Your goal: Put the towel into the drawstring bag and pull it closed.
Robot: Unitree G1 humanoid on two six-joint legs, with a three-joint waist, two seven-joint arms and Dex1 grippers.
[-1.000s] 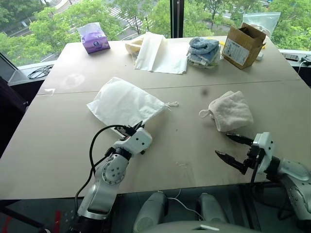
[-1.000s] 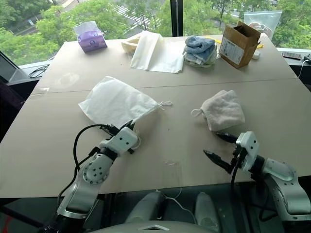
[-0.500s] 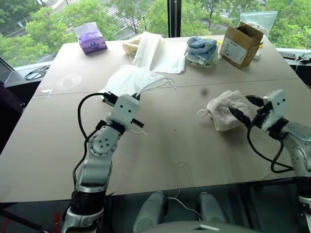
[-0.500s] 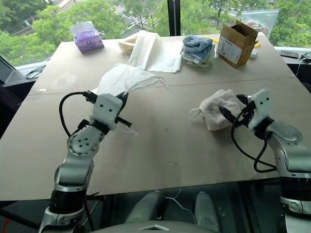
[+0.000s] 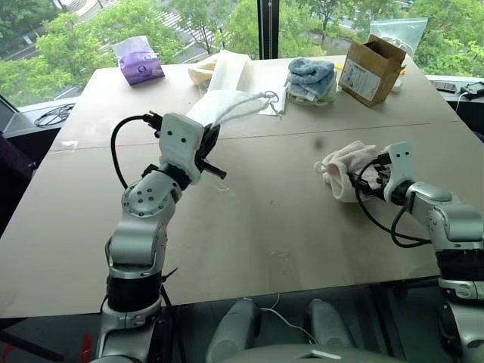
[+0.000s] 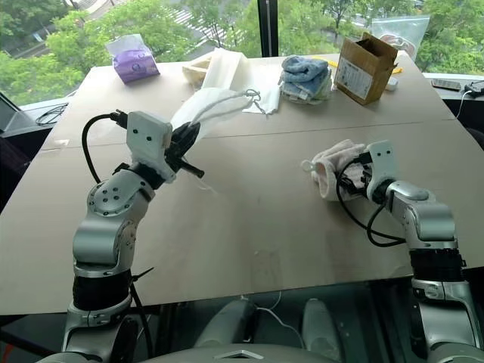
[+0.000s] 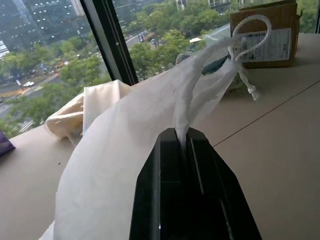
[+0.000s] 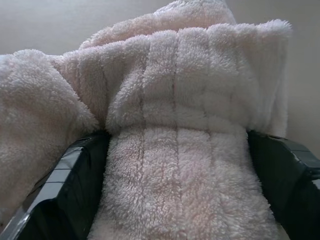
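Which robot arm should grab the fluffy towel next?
The right one. Its open claw already has the towel bunched between its fingers, so it probably only has to squeeze. The left claw is busy, shut on the bag and holding it up off the table.

You have bright, even daylight coming through the windows (image 5: 91,30) behind the table (image 5: 302,227), which carries only soft, faint shadows. The head views are sharp, with slight bending at the edges. Both wrist views blur at their nearest parts.
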